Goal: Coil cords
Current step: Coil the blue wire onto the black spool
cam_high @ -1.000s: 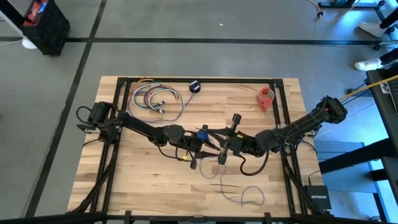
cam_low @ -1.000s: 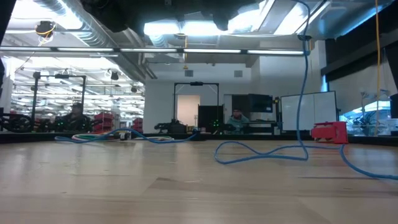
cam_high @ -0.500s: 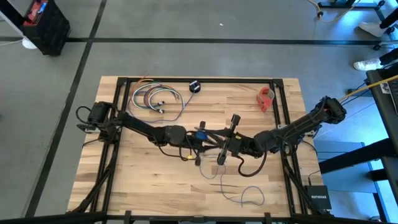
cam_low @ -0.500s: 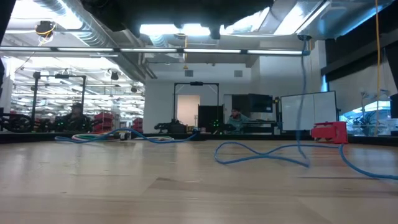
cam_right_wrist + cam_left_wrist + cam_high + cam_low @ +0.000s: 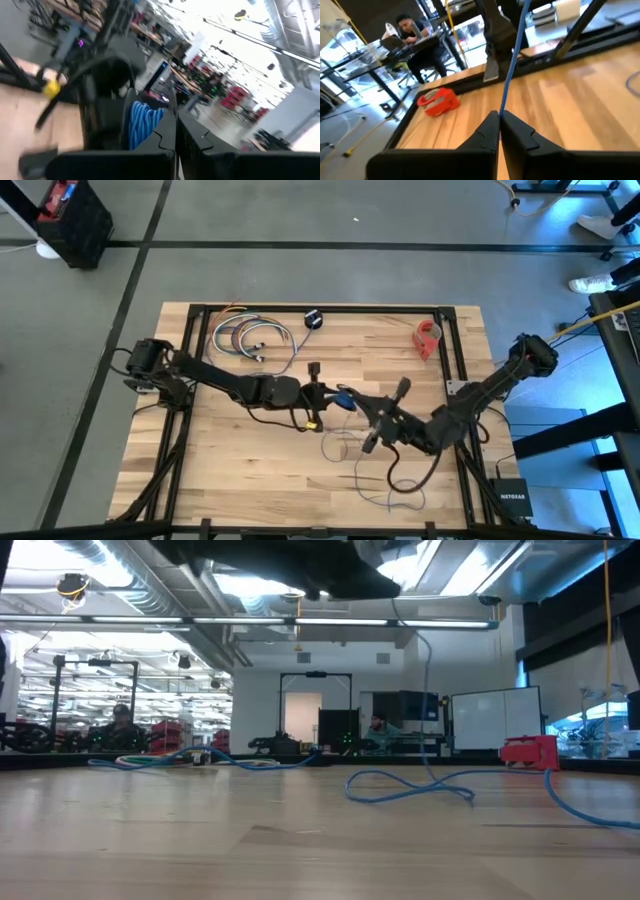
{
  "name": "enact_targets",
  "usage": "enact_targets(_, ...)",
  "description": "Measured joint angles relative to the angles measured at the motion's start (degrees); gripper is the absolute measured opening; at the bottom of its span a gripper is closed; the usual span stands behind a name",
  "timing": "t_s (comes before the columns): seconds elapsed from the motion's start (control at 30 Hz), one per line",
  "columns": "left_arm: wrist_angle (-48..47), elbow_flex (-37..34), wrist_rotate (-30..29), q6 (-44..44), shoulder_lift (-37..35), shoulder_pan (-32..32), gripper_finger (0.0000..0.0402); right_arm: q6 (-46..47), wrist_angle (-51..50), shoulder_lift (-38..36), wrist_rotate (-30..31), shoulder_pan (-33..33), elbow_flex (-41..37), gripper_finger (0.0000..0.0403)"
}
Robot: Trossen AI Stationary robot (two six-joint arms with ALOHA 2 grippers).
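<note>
Two arms meet mid-tabletop: our left end effector has just snapped closed on the cord, while the right end effector stays clamped near the blue coil, so winding can proceed.

A small black box beside the table's right edge reads "NETGEAR" in white.

My arms: both matte black, slender jointed links | left arm: loose black cable, small yellow tag near wrist | right arm: black cable looping below | fingers: dark, angular
</note>
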Motion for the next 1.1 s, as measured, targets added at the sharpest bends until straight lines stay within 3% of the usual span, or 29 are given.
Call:
enact_targets(0.1,-4.9,0.0,-2.2,0.9,-2.1,0.1,0.0002,2.0,-3.3,0.0,3.4,2.0,0.0,0.0008)
enact_targets(0.3,-12.2,0.0,-8.2,-0.1,-5.2,0.6,0.0009,15.7,-15.9,0.0,3.6,2.4,0.1,0.0008)
enact_targets(0.6,-22.4,-0.2,-11.8,-5.7,-11.0,0.6,0.0003,38.0,-37.0,0.0,-0.7,-2.5,0.2,0.0008)
enact_targets(0.77,-22.8,-0.2,-12.0,-10.7,-12.6,0.1,0.0007,42.0,-37.5,0.0,-4.2,-7.1,-2.5,0.0008)
enact_targets(1.1,-19.0,-0.2,-12.0,-11.9,-12.6,-1.5,0.0012,44.9,-37.2,2.1,-9.1,-16.1,-5.6,0.0008)
